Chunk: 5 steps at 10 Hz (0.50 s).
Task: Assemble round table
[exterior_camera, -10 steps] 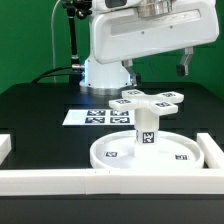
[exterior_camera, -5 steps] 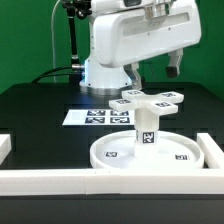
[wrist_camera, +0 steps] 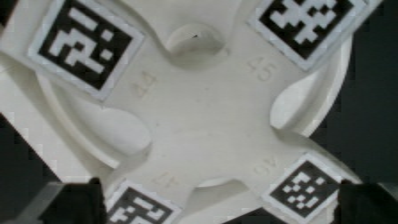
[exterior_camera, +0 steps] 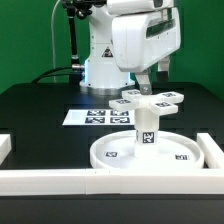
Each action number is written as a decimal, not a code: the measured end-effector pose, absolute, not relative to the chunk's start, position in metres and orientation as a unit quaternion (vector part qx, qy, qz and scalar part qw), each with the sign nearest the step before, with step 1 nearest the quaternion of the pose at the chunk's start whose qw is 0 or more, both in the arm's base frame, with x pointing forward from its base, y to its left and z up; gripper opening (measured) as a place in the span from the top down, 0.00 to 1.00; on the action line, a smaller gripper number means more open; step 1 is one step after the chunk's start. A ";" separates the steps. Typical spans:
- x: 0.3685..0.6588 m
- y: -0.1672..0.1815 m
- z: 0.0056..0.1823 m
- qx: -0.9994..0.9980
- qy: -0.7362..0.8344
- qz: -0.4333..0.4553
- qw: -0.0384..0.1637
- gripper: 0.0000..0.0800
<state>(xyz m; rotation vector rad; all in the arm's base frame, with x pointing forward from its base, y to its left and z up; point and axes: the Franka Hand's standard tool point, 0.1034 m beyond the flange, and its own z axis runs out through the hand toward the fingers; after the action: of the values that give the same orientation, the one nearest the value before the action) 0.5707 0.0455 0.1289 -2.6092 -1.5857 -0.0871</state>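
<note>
Molded numbers are shown; square tags are carried too. The post (exterior_camera: 146, 128) stands upright in the disc (exterior_camera: 120, 157). The cross-shaped piece (exterior_camera: 152, 99) lies on top. The gripper (exterior_camera: 154, 72) hovers above, fingers apart, empty.

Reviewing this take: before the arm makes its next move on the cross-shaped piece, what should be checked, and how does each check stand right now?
1. Post upright on the disc: ok, it stands vertical at the disc's middle.
2. Cross-shaped piece seated on the post: ok as far as visible, it lies level on top; whether it is fastened, cannot tell.
3. Gripper over the cross-shaped piece: ok, the wrist view is filled by the piece.
4. Gripper state: ok, open and empty, the fingertips are apart in the wrist view.
5. Disc held by the border rails: ok, it sits against the front rail.
6. Marker board free of parts: ok.
</note>
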 end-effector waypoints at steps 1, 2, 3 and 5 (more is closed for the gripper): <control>0.571 0.044 0.128 -0.835 -0.548 -0.030 0.043 0.19; 0.570 0.042 0.126 -0.819 -0.571 -0.029 0.042 0.19; 0.570 0.041 0.123 -0.818 -0.573 -0.028 0.042 0.19; 0.568 0.040 0.117 -0.823 -0.566 -0.024 0.045 0.19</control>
<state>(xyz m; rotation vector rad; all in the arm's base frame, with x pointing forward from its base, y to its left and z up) 0.5678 0.0401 0.1174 -2.5127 -1.7303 -0.0730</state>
